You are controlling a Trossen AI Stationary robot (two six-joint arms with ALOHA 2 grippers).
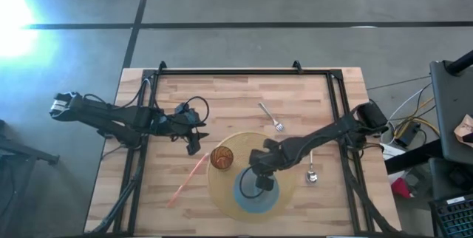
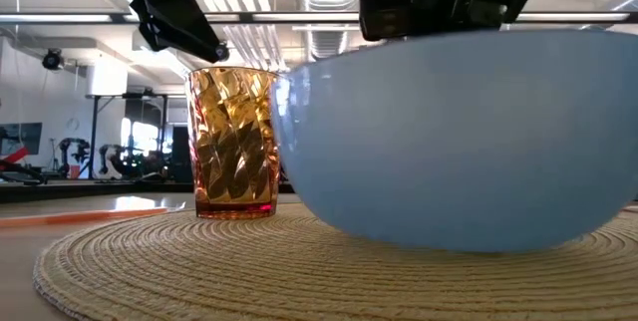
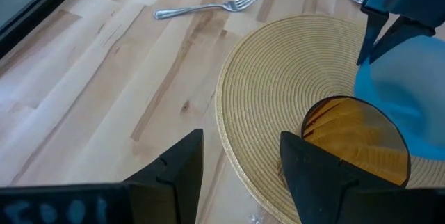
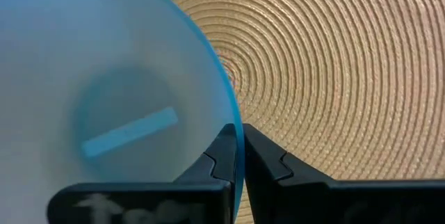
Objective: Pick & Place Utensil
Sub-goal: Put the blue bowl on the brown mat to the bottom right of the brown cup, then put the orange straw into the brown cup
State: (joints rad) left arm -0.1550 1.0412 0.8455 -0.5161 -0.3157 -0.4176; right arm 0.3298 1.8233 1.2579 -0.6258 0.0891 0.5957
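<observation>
A pale blue bowl (image 1: 251,197) (image 2: 459,142) stands with its base on a round woven placemat (image 1: 247,145), beside an amber patterned glass (image 1: 222,157) (image 2: 234,142). A fork (image 1: 271,117) (image 3: 208,6) lies on the wood beyond the mat, a spoon (image 1: 312,171) to the mat's right, and a thin orange stick (image 1: 188,181) to its left. My right gripper (image 1: 261,183) (image 4: 241,137) is shut on the bowl's rim. My left gripper (image 1: 194,140) (image 3: 240,161) hangs open above the table, just left of the glass, touching nothing. My right gripper pinches the bowl's rim (image 4: 235,123) on the side toward the table's far right. One finger (image 4: 219,156) is inside the bowl and the other (image 4: 268,158) outside. The fingers come from above, pointing down. The bowl's base rests on the placemat (image 2: 199,271).
Black rails (image 1: 244,72) frame the far, left and right sides of the wooden table. Bare wood lies left of and beyond the mat. The glass stands close to the bowl's left side, between my two grippers.
</observation>
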